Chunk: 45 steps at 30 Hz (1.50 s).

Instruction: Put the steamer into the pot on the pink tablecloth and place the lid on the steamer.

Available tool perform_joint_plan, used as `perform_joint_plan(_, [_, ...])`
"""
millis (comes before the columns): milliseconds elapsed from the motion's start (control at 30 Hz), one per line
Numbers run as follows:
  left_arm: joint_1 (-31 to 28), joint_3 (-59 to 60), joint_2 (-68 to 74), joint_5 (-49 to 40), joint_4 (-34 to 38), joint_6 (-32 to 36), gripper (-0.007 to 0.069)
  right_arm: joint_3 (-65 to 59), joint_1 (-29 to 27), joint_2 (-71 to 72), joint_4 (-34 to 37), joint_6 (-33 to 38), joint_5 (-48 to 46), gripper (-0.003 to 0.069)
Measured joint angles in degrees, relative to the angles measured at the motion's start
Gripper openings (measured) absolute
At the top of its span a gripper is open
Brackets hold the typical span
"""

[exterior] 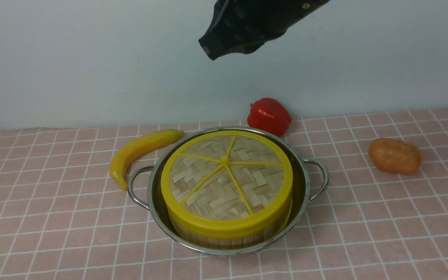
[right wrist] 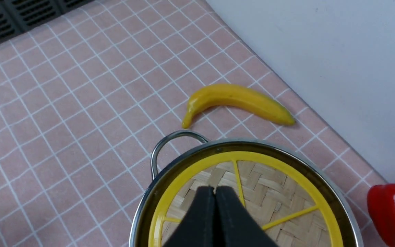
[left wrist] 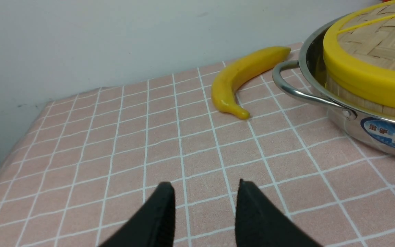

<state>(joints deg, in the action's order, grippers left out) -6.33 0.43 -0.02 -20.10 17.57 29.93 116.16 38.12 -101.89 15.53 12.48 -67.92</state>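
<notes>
**Lid sits on the steamer inside the pot; both grippers hold nothing**

The pink tablecloth (exterior: 364,233) covers the whole table, and everything here is placed relative to the pot (exterior: 301,194), which stands on the cloth near its middle. The pot is the widest vessel, with a loop handle at each side.

Inside the pot stands the steamer (exterior: 224,240), of which only the slatted wall shows below the yellow rim above it. The lid (exterior: 224,179) lies flat on top of the steamer, covering it fully, its spokes and centre knob facing up.

The banana (exterior: 138,151) lies on the cloth just beside the pot's left handle, one tip close to the pot's far rim. The red pepper (exterior: 268,115) stands just behind the pot, toward the wall. The orange lump (exterior: 395,155) lies well apart from the pot, on its right.

The right gripper (right wrist: 215,189) hangs above the lid, clear of it, its fingers pressed together with nothing between them. The left gripper (left wrist: 204,192) is low over bare cloth left of the pot, its fingers parted around nothing.
</notes>
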Motion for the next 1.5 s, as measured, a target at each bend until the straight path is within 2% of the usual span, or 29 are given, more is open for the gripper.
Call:
perform_joint_plan(100, [0.00,0.00,0.00,0.00,0.00,0.00,0.0243,-5.09,0.00,2.34,-2.83,-0.08,-1.04,-0.0001])
perform_joint_plan(233, [0.00,0.00,0.00,0.00,0.00,0.00,0.0243,-24.35,-0.54,11.94,-8.47,-2.83,0.29,0.0005])
perform_joint_plan(267, [0.00,0.00,0.00,0.00,0.00,0.00,0.0243,-33.75,-1.24,17.23,-9.70,-4.32,4.35,0.0006])
perform_joint_plan(367, [0.00,0.00,0.00,0.00,0.00,0.00,0.0243,-47.25,-2.97,25.90,-10.69,-6.73,11.83,0.0011])
perform_joint_plan(500, [0.00,0.00,0.00,0.00,0.00,0.00,0.0243,-73.65,-9.14,46.33,-11.29,-11.43,28.96,0.0019])
perform_joint_plan(700, [0.00,0.00,0.00,0.00,0.00,0.00,0.0243,-96.92,-19.69,73.94,-12.87,-12.48,46.09,0.0036])
perform_joint_plan(900, [0.00,0.00,0.00,0.00,0.00,0.00,0.0243,-107.95,-27.16,93.39,-12.93,-13.53,49.62,0.0051])
perform_joint_plan(1067, [0.00,0.00,0.00,0.00,0.00,0.00,0.0243,-111.30,-32.20,101.01,-12.93,-14.93,48.17,0.0062])
perform_joint_plan(1267, [0.00,0.00,0.00,0.00,0.00,0.00,0.0243,-113.92,-35.83,101.61,-13.06,-15.03,45.26,0.0076])
perform_joint_plan(1500, [0.00,0.00,0.00,0.00,0.00,0.00,0.0243,-116.60,-36.01,101.61,-11.05,-15.19,46.71,0.0099])
